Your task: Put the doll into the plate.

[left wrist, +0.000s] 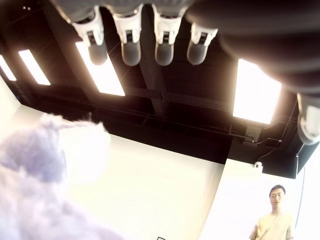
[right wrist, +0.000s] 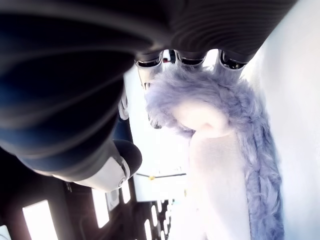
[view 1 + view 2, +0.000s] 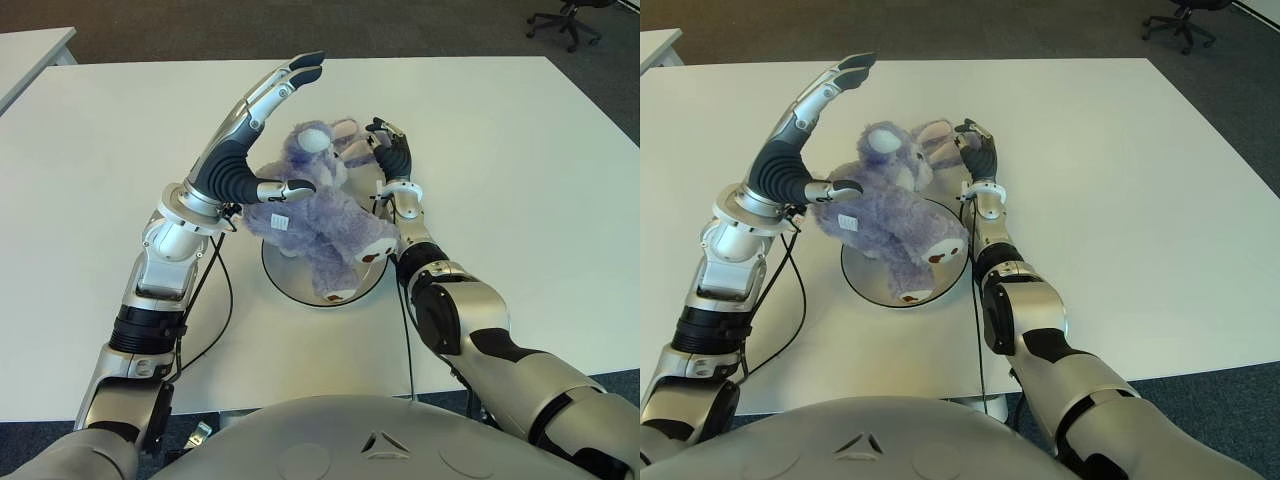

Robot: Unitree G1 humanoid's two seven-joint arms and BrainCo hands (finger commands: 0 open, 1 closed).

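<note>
The doll [image 3: 310, 215] is a fluffy purple plush with pale ears, lying across the round silver plate [image 3: 283, 272] in the middle of the white table [image 3: 520, 180]. My left hand [image 3: 280, 120] stands at the doll's left side, its fingers [image 1: 131, 50] raised and curved over and only the thumb against the fur. My right hand [image 3: 385, 145] is at the doll's far right. Its loosely curled fingers touch the tip of one ear [image 2: 210, 115], while the thumb [image 2: 125, 160] stays apart from it.
A black cable [image 3: 218, 300] loops on the table left of the plate. Another table's corner [image 3: 30, 50] shows at far left, and an office chair [image 3: 565, 20] stands beyond the far right edge. A person [image 1: 272, 215] appears in the left wrist view.
</note>
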